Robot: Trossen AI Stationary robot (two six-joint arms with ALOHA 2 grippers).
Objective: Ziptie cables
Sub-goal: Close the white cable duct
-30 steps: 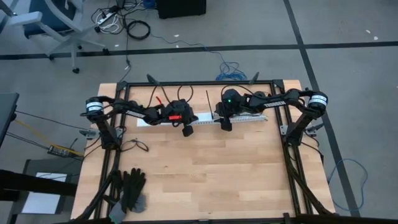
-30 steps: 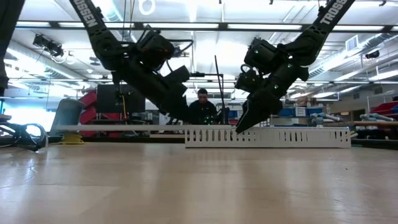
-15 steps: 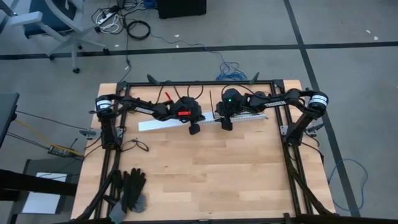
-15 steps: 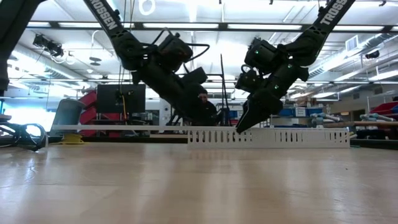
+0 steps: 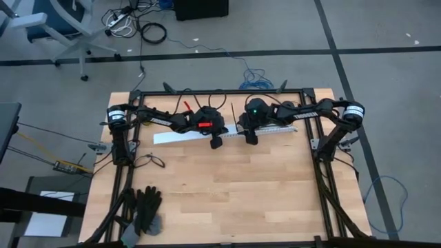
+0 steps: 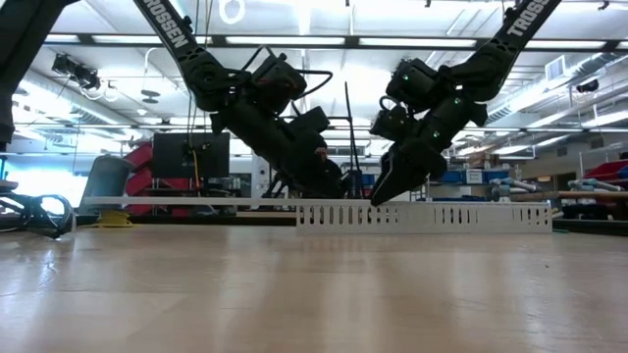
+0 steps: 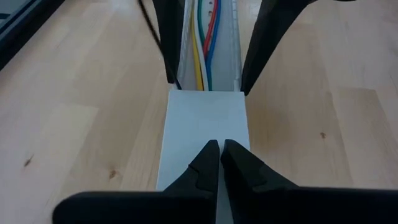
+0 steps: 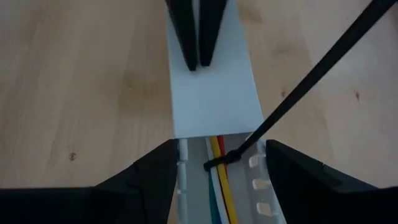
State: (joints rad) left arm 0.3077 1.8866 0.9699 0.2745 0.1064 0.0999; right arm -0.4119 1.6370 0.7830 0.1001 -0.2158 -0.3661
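Both grippers down on the slotted channel; zip tie looped on the cables, tail free.

Left gripper (image 7: 219, 149): fingers pressed together, tips resting on the white lid (image 7: 205, 124) that covers the near stretch of channel (image 8: 258, 186). Right gripper (image 8: 219, 163): fingers spread, straddling the open channel, one tip outside each wall. The cables (image 7: 204, 43) (yellow, white, green, blue, red) run in the trough between the right fingers and vanish under the lid just ahead of the left tips. A black zip tie (image 8: 292, 99) sits around them just ahead of the right tips, tail slanting up and away; probably only loosely cinched, hard to confirm. Risks: nothing grips the tail, so the loop may stay slack; the spread fingers could snag a slotted wall and drag the channel; the left tips could slide the lid over the tie.
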